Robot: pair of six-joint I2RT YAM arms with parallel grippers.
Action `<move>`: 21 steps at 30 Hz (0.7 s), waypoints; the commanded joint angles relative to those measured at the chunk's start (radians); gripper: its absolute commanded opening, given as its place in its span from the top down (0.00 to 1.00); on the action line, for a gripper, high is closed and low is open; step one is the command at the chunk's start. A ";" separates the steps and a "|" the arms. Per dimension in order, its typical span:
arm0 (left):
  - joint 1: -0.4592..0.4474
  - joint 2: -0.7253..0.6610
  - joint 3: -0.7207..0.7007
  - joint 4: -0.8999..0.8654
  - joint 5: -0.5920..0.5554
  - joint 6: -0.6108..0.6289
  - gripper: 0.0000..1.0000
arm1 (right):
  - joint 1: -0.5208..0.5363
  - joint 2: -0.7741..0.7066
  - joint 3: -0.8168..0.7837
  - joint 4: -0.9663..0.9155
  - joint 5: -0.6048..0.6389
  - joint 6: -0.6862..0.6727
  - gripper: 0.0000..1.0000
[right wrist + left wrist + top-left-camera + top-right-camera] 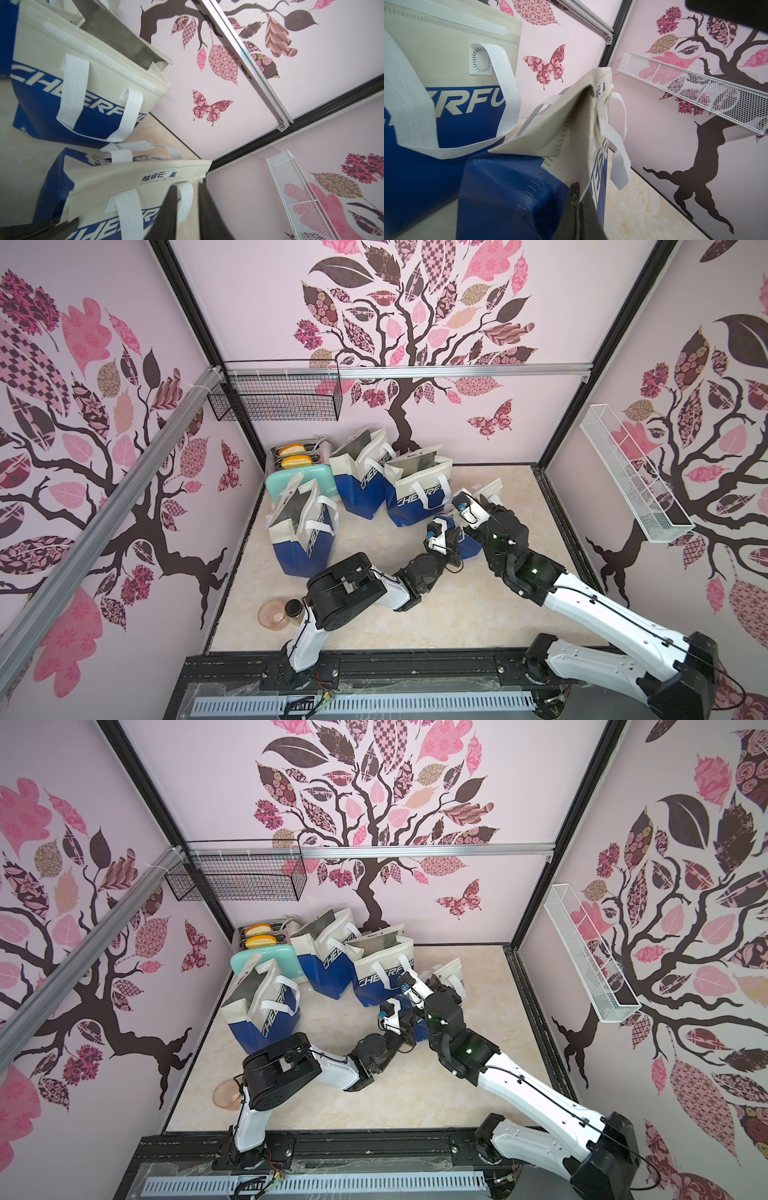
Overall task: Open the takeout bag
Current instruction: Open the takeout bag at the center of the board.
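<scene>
The takeout bag [492, 489] [451, 971], cream on top and blue below, stands at the right of the table with its top folded shut, mostly hidden under both arms in both top views. My left gripper [578, 193] [451, 531] is shut on the bag's [571, 128] cream side edge, which is pinched between its dark fingers. My right gripper [187, 187] [478, 499] is open at the bag's [135, 182] top corner. A white handle strap [185, 199] and the cream panel lie between its spread fingers.
Three similar bags stand open to the left: [303, 526], [361, 477], [419, 489]. A mint toaster [291, 481] sits in the back left corner. A pink bowl [272, 614] and dark jar [294, 608] are front left. A white mesh shelf [631, 481] hangs on the right wall.
</scene>
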 commanded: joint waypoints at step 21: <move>0.009 -0.033 -0.031 -0.011 0.004 0.002 1.00 | -0.083 -0.037 -0.288 0.312 -0.308 0.165 0.34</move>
